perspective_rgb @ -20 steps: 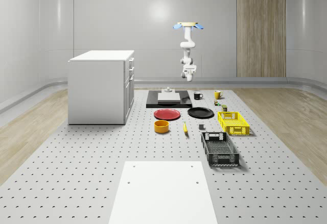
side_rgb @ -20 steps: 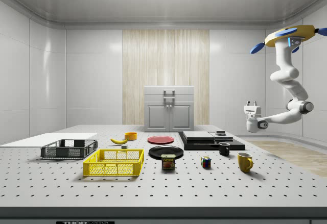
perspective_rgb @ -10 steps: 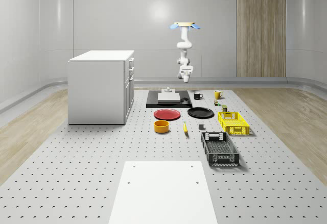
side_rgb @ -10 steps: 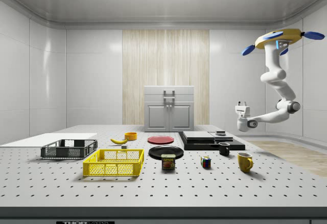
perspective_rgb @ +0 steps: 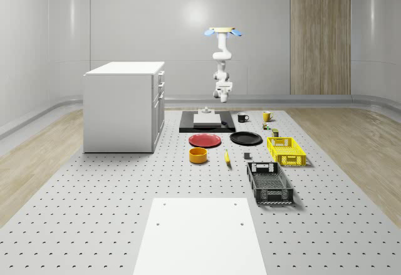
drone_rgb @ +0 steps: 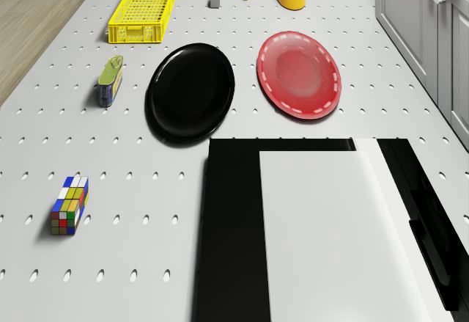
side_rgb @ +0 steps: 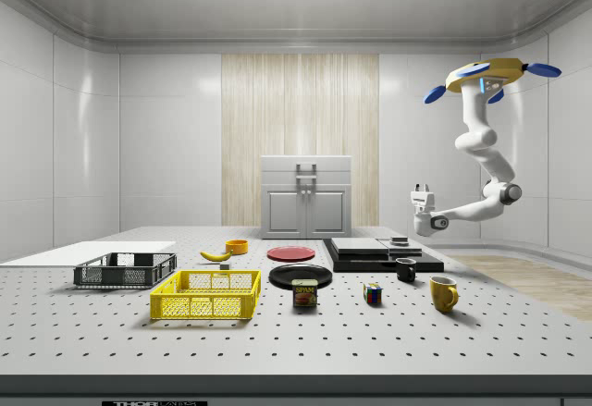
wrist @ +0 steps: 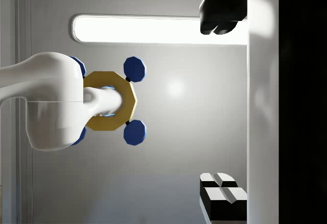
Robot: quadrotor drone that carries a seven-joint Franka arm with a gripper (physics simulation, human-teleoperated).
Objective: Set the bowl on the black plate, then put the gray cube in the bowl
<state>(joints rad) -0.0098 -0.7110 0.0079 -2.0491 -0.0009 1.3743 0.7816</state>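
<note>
Perforated bench [perspective_rgb: 94, 212] carries the yellow bowl [perspective_rgb: 198, 155] beside the red plate [perspective_rgb: 205, 140], apart from the black plate [perspective_rgb: 245, 138], gray cube [perspective_rgb: 247, 156] nearby; drone [side_rgb: 483, 77] hovers at the far end, gripper [side_rgb: 422, 190] raised, fingers parted, empty; step: approach; next, descend onto the bowl.

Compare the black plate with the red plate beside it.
The black plate is plain glossy black; the red plate has a pale dashed ring near its rim. In the whole-scene view the black plate lies nearer the yellow crate, the red plate nearer the cabinet. Both are round, flat and bare.
</note>
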